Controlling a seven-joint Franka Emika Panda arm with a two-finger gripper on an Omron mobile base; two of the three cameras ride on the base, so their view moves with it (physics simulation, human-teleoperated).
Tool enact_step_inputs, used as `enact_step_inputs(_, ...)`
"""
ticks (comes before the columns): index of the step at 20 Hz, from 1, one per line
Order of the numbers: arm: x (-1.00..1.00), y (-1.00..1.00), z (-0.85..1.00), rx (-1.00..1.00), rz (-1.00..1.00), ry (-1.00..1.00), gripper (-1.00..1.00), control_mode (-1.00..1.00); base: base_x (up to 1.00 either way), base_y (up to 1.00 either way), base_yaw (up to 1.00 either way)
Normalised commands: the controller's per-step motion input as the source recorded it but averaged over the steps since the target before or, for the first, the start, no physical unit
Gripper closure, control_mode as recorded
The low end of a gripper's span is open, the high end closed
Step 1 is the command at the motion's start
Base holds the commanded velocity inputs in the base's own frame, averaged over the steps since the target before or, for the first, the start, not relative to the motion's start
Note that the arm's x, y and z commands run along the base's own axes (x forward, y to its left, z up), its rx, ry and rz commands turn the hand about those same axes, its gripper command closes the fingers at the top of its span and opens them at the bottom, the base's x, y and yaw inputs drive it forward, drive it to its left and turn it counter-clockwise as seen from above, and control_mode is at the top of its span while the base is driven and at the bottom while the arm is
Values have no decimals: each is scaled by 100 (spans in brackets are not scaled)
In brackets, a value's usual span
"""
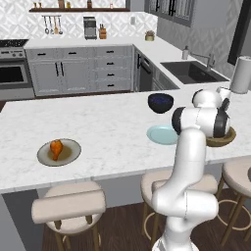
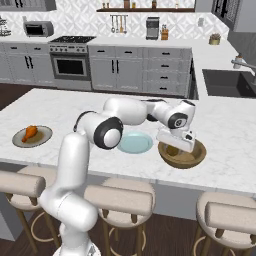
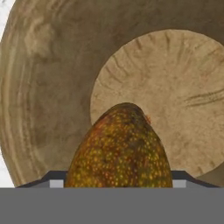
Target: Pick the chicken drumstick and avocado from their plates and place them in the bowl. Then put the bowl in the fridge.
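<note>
My gripper (image 2: 174, 150) hangs just inside the tan wooden bowl (image 2: 194, 159), at the counter's near edge. Its jaws are shut on the avocado (image 3: 120, 148), a speckled brown-olive egg shape that spans the gap between both fingertips (image 3: 54, 180) above the bowl's floor (image 3: 183, 96). The pale teal plate (image 2: 135, 144) lies bare just left of the bowl. Far to the left, the chicken drumstick (image 1: 56, 148) rests on the olive-tan plate (image 1: 72, 156). The fridge is out of view.
A dark blue bowl (image 1: 161, 102) stands on the counter behind the teal plate. A sink (image 1: 193, 71) and a white paper towel roll (image 1: 241, 74) are at the far right. Padded stools (image 2: 117, 200) line the counter's near side.
</note>
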Motion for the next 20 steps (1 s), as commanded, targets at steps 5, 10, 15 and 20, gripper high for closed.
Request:
enact_step_inputs(5, 0, 0, 1, 0, 0, -2, -100, -100, 0, 0, 0)
enact_step_inputs(10, -27, 10, 28, 0, -2, -12, -100, -100, 0, 0, 0)
enact_step_inputs(15, -82, 55, 57, 0, 0, -9, -100, -100, 0, 0, 0)
enact_step_inputs(20, -95, 88, 59, 0, 0, 0, -100, -100, 0, 0, 0)
